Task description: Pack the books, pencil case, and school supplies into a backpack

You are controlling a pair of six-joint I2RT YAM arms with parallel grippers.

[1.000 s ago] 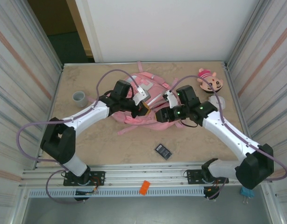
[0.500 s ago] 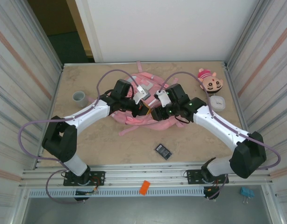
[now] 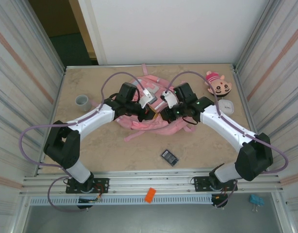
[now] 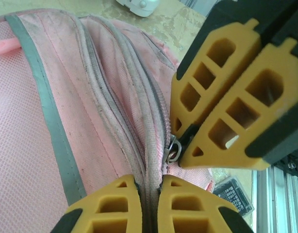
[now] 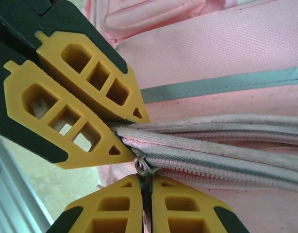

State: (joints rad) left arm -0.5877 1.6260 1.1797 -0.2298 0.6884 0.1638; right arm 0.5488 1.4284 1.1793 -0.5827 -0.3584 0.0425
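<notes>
The pink backpack (image 3: 139, 124) lies mid-table, its zip running closed between the two grippers. My left gripper (image 4: 148, 182) is shut on the fabric edge beside the zip (image 5: 222, 167). My right gripper (image 5: 146, 179) is shut on the dark tab of the metal zip pull (image 5: 145, 167), almost touching the left gripper (image 5: 132, 133). From above, the left gripper (image 3: 150, 112) and right gripper (image 3: 162, 114) meet over the bag's middle. Of the school supplies, a small dark calculator (image 3: 170, 157) lies on the table in front of the bag. The books and the pencil case are out of view.
A grey cup (image 3: 82, 102) stands at the left. A pink-hatted doll head (image 3: 218, 83) and a small white item (image 3: 225, 105) lie at the right. Striped curtains close in both sides, and a rail runs along the near edge.
My right gripper has shifted a little beside the left gripper and closed on the zip pull. The left arm has held still, gripping the fabric.
</notes>
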